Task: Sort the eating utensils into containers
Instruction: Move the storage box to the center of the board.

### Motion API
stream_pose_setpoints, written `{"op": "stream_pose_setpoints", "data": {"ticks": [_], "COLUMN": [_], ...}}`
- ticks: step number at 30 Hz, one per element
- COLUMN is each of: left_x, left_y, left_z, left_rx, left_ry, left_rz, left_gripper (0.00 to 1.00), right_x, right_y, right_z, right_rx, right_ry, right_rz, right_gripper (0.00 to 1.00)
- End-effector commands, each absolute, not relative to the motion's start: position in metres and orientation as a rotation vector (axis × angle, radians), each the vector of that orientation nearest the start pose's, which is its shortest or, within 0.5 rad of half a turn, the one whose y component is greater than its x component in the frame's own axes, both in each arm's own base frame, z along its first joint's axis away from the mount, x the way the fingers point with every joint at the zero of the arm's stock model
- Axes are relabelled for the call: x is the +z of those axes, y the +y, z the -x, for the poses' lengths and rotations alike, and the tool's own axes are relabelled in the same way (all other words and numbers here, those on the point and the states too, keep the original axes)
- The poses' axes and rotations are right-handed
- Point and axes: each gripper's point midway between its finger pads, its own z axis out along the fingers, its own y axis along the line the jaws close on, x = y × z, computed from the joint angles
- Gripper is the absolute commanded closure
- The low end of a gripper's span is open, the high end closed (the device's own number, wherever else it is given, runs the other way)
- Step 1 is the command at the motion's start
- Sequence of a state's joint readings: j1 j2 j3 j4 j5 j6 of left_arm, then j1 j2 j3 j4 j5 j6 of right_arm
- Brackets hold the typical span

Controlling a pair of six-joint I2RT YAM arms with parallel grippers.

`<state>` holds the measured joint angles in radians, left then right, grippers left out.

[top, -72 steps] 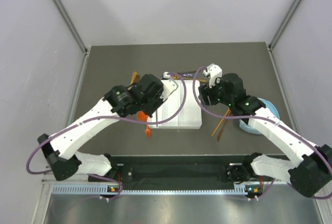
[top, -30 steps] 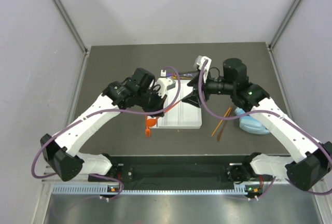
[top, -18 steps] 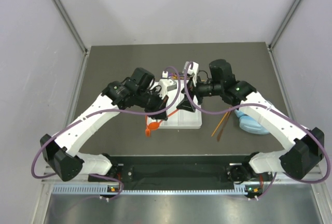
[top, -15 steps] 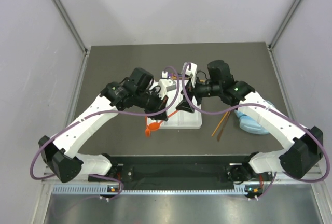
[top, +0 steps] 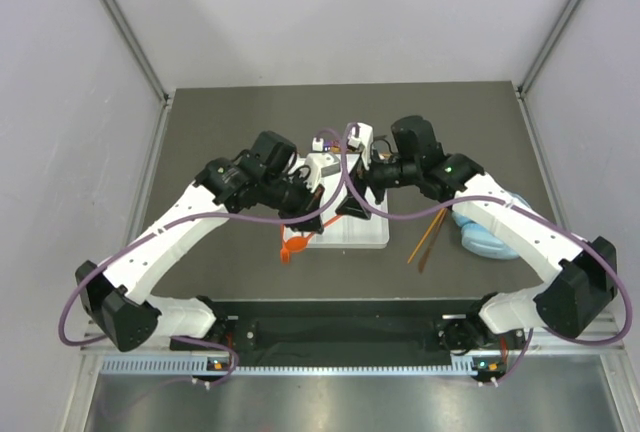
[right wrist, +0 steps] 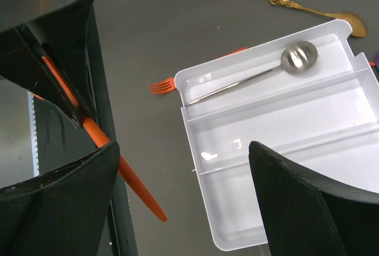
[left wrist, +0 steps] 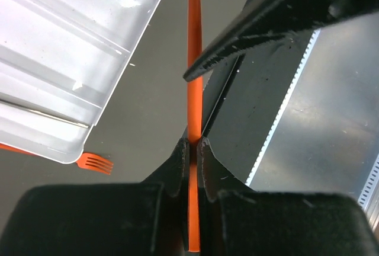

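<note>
Dark grey table [top: 200, 122], pale walls around it. The white tray [top: 368, 232] lies below both tools. We note the right gripper [top: 352, 202] has swung in from the right side. Its jaws are now spread wide and empty, and it faces the left gripper [left wrist: 192, 143]. That one is clamped on an orange utensil [left wrist: 193, 60], held off the table between the two tools. We read this as a hand-over before binning. One silver spoon [right wrist: 249, 78] already lies in a tray slot.
</note>
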<state>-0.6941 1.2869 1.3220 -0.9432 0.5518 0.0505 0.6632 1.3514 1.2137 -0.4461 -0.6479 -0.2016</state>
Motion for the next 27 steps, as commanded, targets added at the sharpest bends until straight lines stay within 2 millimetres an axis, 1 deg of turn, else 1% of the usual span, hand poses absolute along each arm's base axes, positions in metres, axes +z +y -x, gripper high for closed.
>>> {"op": "stream_pose_setpoints", "data": {"ticks": [1,4,6,8,10,11,13,14,15,16,17,19,20,24,27], "left_x": [0.222,0.210,0.200,0.194,0.193,0.191,0.189,0.187,0.187,0.186,0.185,0.183,0.181,0.173,0.173], "left_y": [-0.262,-0.260,-0.259,-0.260,-0.261,-0.261,-0.262,-0.262,-0.263,-0.262,-0.261,-0.259,-0.258,-0.256,-0.256], "left_z": [-0.183,-0.194,-0.202,-0.203,-0.204,-0.205,-0.204,-0.203,-0.201,-0.201,-0.202,-0.203,-0.206,-0.205,-0.202], "left_rx": [-0.899,-0.827,-0.778,-0.774,-0.771,-0.768,-0.770,-0.780,-0.786,-0.776,-0.764,-0.742,-0.714,-0.683,-0.700], "left_ry": [2.280,2.327,2.361,2.382,2.389,2.399,2.402,2.409,2.408,2.410,2.413,2.409,2.413,2.418,2.422], "left_rz": [-1.130,-1.111,-1.097,-1.102,-1.106,-1.107,-1.119,-1.121,-1.127,-1.128,-1.127,-1.134,-1.131,-1.170,-1.182], "left_gripper": [1.00,1.00,1.00,1.00,1.00,1.00,1.00,1.00,1.00,1.00,1.00,1.00,1.00,1.00,1.00], "right_x": [0.262,0.261,0.263,0.262,0.256,0.246,0.238,0.228,0.224,0.223,0.217,0.213,0.210,0.203,0.199], "right_y": [0.317,0.315,0.314,0.314,0.315,0.315,0.320,0.321,0.321,0.325,0.325,0.325,0.324,0.320,0.319], "right_z": [-0.233,-0.238,-0.239,-0.238,-0.237,-0.235,-0.233,-0.230,-0.230,-0.227,-0.226,-0.223,-0.223,-0.220,-0.219], "right_rx": [0.963,0.936,0.922,0.916,0.902,0.899,0.878,0.871,0.856,0.852,0.844,0.839,0.828,0.781,0.757], "right_ry": [1.707,1.718,1.718,1.715,1.734,1.763,1.790,1.816,1.829,1.828,1.842,1.852,1.867,1.903,1.905], "right_rz": [1.274,1.254,1.243,1.239,1.249,1.272,1.303,1.331,1.340,1.356,1.365,1.372,1.371,1.388,1.397], "right_gripper": [0.10,0.10,0.11,0.11,0.10,0.09,0.10,0.10,0.10,0.10,0.09,0.10,0.09,0.09,0.09]}}
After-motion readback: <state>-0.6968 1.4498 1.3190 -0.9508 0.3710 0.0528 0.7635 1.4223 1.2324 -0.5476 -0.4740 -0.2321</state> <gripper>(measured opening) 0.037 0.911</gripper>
